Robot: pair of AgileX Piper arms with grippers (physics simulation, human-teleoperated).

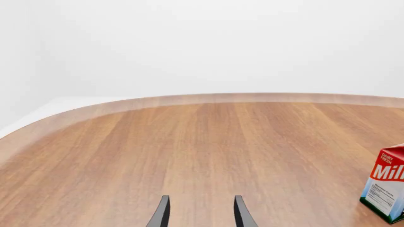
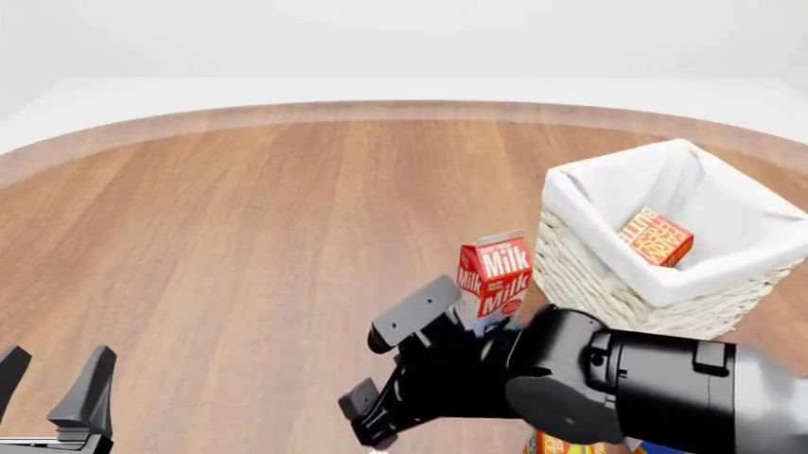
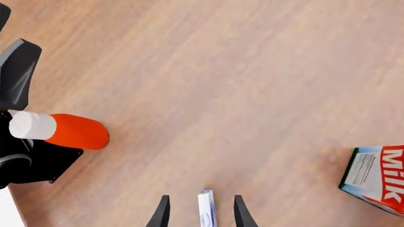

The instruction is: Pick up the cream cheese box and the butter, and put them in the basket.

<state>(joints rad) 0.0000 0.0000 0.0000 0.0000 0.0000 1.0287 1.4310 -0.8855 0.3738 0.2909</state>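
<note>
The butter (image 2: pixel 656 236), a red-orange carton, lies inside the cream wicker basket (image 2: pixel 593 274) at the right. In the right wrist view a narrow white-and-blue box edge, apparently the cream cheese box (image 3: pixel 207 208), shows between the fingers with a gap on each side. In the front view a bit of that box shows at the bottom edge, just below the right gripper's tip. My right gripper (image 2: pixel 366 374) (image 3: pixel 200 215) is open, low over the table and left of the basket. Open and holding nothing, my left gripper (image 2: pixel 51 378) (image 1: pixel 200 215) sits at the near left.
A red Milk carton (image 2: pixel 495 277) (image 1: pixel 386 189) (image 3: pixel 377 182) stands just left of the basket. A red bottle with a white cap (image 3: pixel 60 130) lies near the left arm. Something orange (image 2: pixel 569 443) peeks out under the right arm. The round wooden table's rim (image 2: pixel 378 111) curves across the far side.
</note>
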